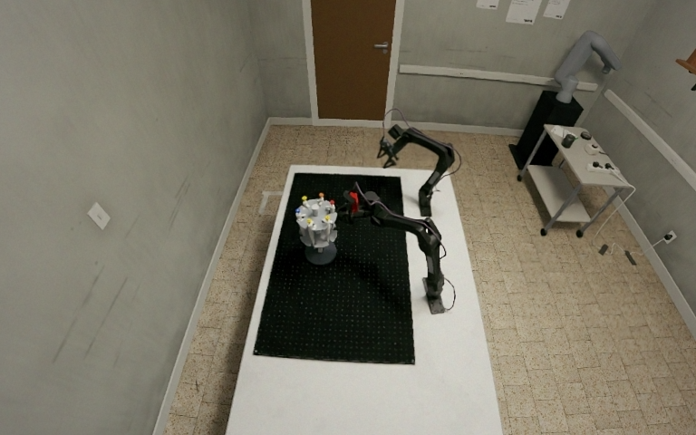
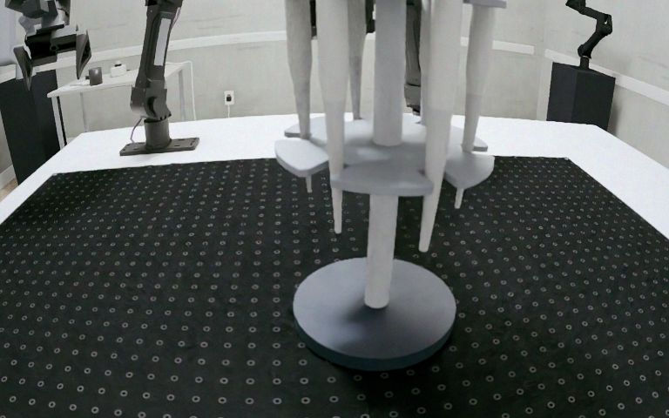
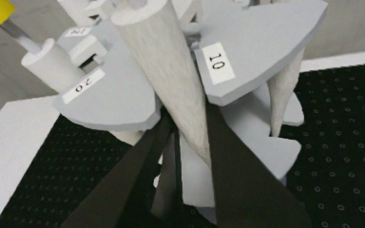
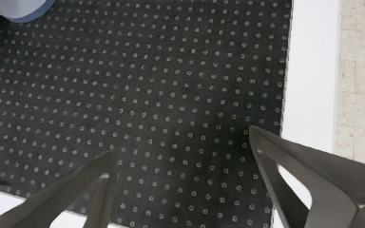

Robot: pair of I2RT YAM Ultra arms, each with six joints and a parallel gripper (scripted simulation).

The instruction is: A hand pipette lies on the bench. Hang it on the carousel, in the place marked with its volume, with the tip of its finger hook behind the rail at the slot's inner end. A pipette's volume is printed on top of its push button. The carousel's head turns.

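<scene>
In the left wrist view, the left tool pinches the pipette, slanting from eleven to five o'clock, with the carousel's "10" label toward one o'clock; the right tool hangs spread, farther off.

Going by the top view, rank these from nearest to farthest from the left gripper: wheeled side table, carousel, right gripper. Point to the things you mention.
1. Carousel (image 1: 320, 257) (image 2: 375, 325) (image 3: 247, 43) (image 4: 21, 7): right in front of the left gripper (image 1: 341, 212) (image 3: 190, 104).
2. Right gripper (image 1: 385, 159) (image 2: 53, 78) (image 4: 182, 140): off to its right.
3. Wheeled side table (image 1: 584, 159) (image 2: 111, 83): behind the arms, off the bench.
</scene>
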